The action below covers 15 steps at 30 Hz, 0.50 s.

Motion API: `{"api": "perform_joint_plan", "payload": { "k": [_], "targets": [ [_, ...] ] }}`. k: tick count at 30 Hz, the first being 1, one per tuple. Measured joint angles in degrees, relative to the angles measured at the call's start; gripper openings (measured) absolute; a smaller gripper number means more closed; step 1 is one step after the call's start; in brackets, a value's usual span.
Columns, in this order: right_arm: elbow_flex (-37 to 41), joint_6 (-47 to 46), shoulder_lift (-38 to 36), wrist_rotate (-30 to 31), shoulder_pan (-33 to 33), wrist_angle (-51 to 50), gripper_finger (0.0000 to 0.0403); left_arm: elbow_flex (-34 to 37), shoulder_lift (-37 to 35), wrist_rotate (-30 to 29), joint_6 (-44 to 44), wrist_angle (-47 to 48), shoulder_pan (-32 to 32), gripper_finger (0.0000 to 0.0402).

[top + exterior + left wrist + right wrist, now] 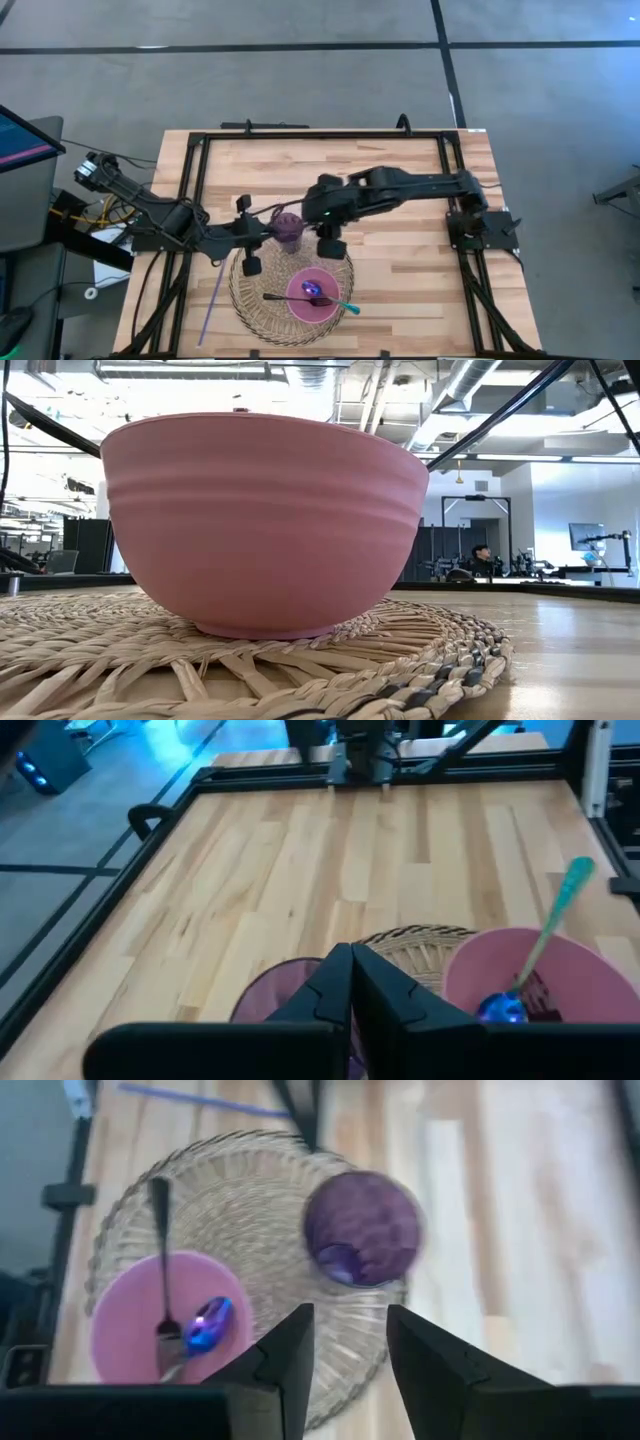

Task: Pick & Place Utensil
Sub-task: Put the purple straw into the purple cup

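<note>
1. Wooden table (400, 270) carries a round woven mat (252, 300) at its near edge, left of centre; both arms reach in over it
2. Right arm comes from the right side; right gripper (331, 238) hangs above the mat's far-right rim, fingers (290, 1355) spread apart, nothing between them
3. Left arm comes from the left; left gripper (247, 232) sits over the mat's far-left rim, fingers (330, 990) pressed together, holding nothing
4. Pink bowl (316, 296) rests on the near-right part of the mat
5. Purple cup (288, 228) stands on the mat's far edge, between the two grippers
6. Utensils: spoon (328, 298) with blue bowl and teal handle lies in the pink bowl, handle out over the right rim; dark fork (288, 297) has its tines in the bowl, handle stretching left across the mat
7. Purple straw (212, 300) lies on the table just left of the mat
8. Risks, my read: the cup is close between both grippers, so a descent toward the bowl could clip and tip it; fork and spoon overlap in the bowl, so lifting one may drag the other out; thin handles could slip or pivot in a grasp; the light bowl could slide on the mat
</note>
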<state>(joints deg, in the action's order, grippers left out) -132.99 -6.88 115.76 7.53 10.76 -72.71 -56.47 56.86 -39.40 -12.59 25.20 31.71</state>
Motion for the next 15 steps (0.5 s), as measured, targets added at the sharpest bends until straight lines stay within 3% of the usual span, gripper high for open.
{"api": "perform_joint_plan", "payload": {
  "k": [9, 15],
  "targets": [
    [0.1, -7.1, -0.5, 19.1, 7.0, -13.8, 0.0123, 0.0, -0.6, 0.3, -6.8, -0.3, 6.8, 0.0010],
    [5.5, -8.2, -1.8, 20.9, 11.7, -16.8, 0.0121, 0.1, -1.0, 0.7, -15.1, 2.8, 12.2, 0.0021]
  ]
}}
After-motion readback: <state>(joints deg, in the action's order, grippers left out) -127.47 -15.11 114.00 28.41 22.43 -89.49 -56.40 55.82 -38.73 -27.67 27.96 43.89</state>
